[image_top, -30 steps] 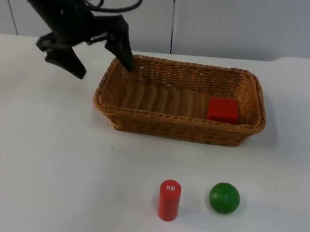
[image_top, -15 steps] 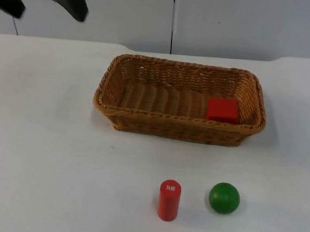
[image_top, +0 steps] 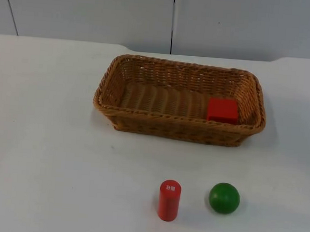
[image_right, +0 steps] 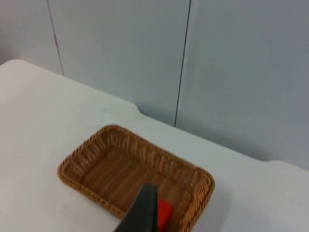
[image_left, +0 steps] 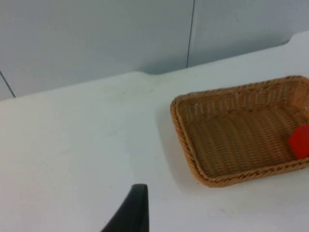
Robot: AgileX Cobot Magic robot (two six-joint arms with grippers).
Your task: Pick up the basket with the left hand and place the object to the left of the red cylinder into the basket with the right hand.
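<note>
Left gripper (image_left: 137,212) gone from top view's upper left since a second ago; fingers' state: cannot tell. Basket (image_top: 180,99) sits on bench (image_top: 50,156), red block (image_top: 223,110) inside. Task looks complete.

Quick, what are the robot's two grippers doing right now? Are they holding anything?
Left gripper: above the table, beside the basket, holding nothing; open or shut cannot be told.
Right gripper: above the basket, holding nothing; cannot be told either.
</note>
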